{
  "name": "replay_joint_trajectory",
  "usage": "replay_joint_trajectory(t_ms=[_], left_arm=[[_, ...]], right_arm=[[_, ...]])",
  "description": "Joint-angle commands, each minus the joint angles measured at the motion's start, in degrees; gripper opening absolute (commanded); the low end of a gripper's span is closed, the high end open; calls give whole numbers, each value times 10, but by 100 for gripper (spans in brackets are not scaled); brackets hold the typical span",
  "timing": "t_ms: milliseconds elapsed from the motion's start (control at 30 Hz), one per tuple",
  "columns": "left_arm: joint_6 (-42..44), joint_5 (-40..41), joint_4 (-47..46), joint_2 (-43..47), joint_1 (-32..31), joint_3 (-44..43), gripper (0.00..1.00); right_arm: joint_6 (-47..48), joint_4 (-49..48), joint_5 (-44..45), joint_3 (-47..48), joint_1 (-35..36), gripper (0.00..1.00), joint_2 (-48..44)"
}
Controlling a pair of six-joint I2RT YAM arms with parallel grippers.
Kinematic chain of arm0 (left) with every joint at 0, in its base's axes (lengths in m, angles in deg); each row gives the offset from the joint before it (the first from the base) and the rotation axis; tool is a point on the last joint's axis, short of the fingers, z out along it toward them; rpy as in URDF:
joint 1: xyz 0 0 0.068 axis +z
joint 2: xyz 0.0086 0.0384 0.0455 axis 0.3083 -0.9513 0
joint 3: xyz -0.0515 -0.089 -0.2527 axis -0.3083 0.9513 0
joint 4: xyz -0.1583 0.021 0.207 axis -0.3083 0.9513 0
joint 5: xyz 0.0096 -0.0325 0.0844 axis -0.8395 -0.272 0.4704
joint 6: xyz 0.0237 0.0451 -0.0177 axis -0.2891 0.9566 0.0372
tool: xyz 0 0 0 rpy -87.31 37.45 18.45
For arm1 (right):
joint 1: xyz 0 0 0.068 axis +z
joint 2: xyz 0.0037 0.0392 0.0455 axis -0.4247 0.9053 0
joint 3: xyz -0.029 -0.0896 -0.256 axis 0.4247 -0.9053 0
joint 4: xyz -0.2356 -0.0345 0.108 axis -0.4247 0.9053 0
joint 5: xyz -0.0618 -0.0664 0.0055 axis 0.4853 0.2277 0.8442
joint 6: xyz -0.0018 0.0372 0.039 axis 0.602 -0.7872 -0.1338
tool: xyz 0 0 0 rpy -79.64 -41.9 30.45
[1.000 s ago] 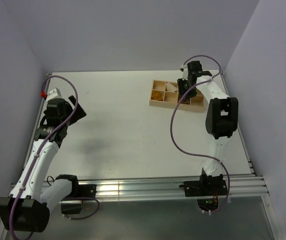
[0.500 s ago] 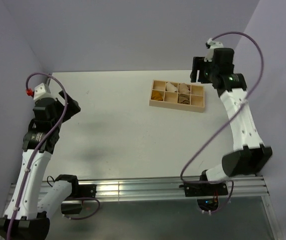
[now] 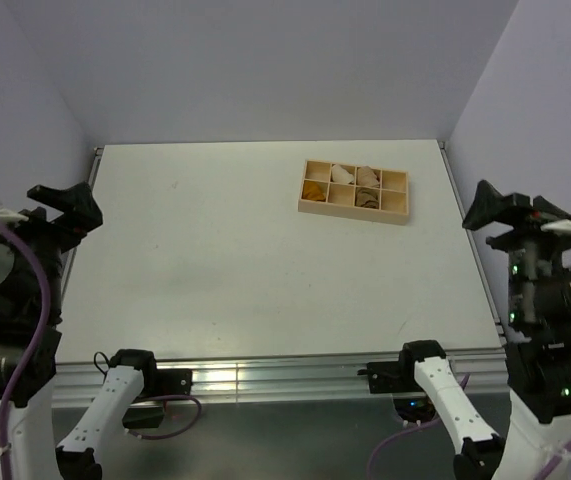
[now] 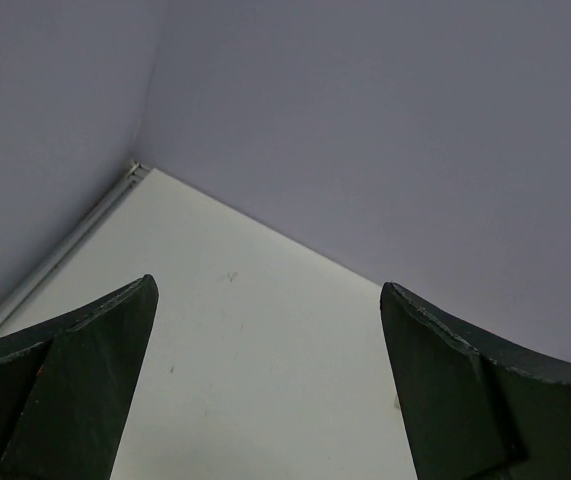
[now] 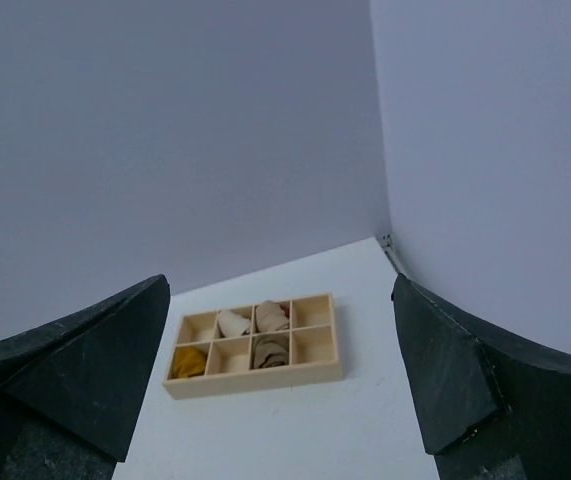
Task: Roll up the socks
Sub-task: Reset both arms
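left claw (image 4: 267,290) and right claw (image 5: 280,290) wide open, empty; socks (image 5: 271,350) far off in tray (image 5: 255,385)

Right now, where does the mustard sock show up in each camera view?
Top external: the mustard sock is right of centre in the upper part, in the left-end compartment of the wooden box.
Left wrist: not in it.
Right wrist: the mustard sock is low and left of centre, in the near-left compartment of the wooden box.
Shared landmark: the wooden box, seen in the top and right wrist views only.
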Motion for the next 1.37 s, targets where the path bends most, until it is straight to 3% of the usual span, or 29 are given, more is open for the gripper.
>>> replay_joint_trajectory(t_ms=[0,300,533,733,1333], left_arm=[[31,46,35,14,-7,-45,99],[52,127,50,80,-52,-72,99],[41,180,58,107,-69,-41,100],[29,175,46,114,-69,-9,99],[23,231,-14,138,-94,61,99]], right_arm=[[-4,4,39,-22,-3,100,-36],[19,-63,72,-115,17,100,-201],[40,-73,76,-154,47,100,-229],[57,-85,83,-184,69,100,-251],[83,-121,84,-218,71,100,-253]])
